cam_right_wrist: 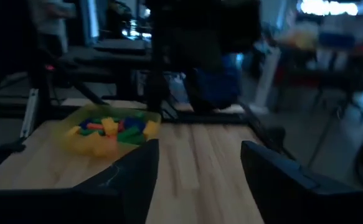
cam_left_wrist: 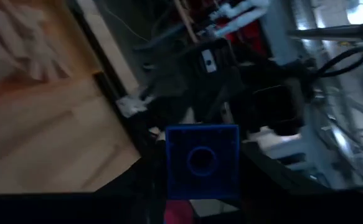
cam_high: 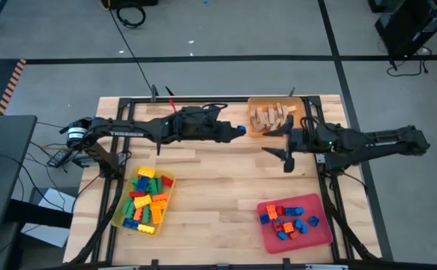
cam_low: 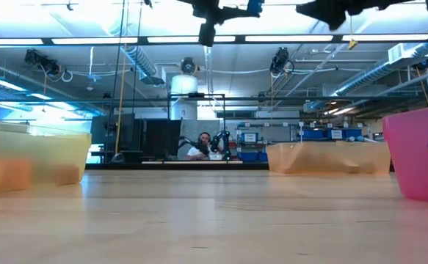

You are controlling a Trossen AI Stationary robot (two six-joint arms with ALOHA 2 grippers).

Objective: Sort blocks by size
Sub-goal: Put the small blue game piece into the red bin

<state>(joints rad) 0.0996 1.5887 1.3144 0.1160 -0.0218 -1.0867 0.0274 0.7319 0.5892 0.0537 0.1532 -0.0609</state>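
Observation:
My left gripper (cam_high: pixel 237 131) reaches from the table's left to the far middle, high above the table, shut on a small blue block (cam_left_wrist: pixel 202 160) whose hollow underside faces the wrist camera. The block also shows in the right wrist view (cam_right_wrist: pixel 221 81). My right gripper (cam_high: pixel 280 157) is open and empty just right of it, near the orange tray (cam_high: pixel 257 105) of tan wooden pieces (cam_high: pixel 270 116). Larger coloured blocks (cam_high: pixel 146 201) lie in the yellow tray (cam_high: pixel 122 214). Small red, blue and orange blocks (cam_high: pixel 288 219) lie in the red tray (cam_high: pixel 319 236). My left gripper pinches the blue block by two opposite sides (cam_left_wrist: pixel 171 163) between its two fingers. The fingers lie about level, coming from the table's left. The block is lifted clear, high above the table.
The bare wooden tabletop (cam_high: pixel 218 187) spreads between the three trays. A black frame (cam_high: pixel 203 99) runs along the table's far edge and its sides. In the low view, the room with a person (cam_low: pixel 199 149) shows far behind the table.

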